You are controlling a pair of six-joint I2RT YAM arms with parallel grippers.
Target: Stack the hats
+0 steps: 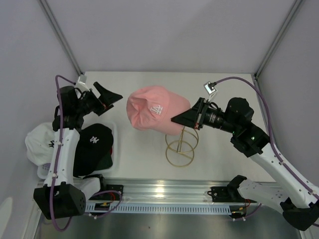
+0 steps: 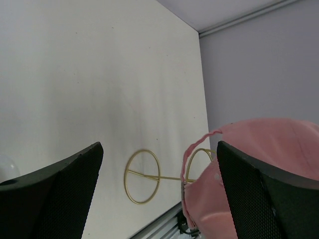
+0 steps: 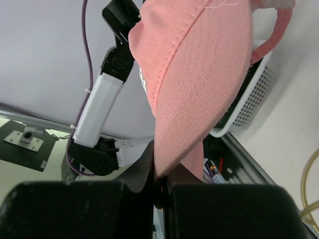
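Left arm: raised and bent; left pincer (image 1: 112, 95) stood spread wide, empty.
Basket (image 1: 114, 142): white mesh; held white cap (image 1: 37, 142) and black cap (image 1: 94, 142).
Pink cap (image 1: 149, 110): ribbed twill, curved brim, aloft by gold wire stand (image 1: 182, 144).
Right arm: reached left; right pincer (image 1: 182, 118) clamped the brim.

Right of centre in the top view, a gold wire-ring stand (image 1: 182, 146), upright on the white table (image 1: 144, 157), with one ring flat as a base and others rising above it. In the left wrist view, the same stand (image 2: 143, 176) low in the frame against the pale tabletop (image 2: 99, 74). At the left edge of the table, a white mesh basket (image 1: 114, 149), seen again at right in the right wrist view (image 3: 254, 94). Grey walls (image 1: 164, 30) behind; a metal rail (image 1: 164, 191) along the near edge.
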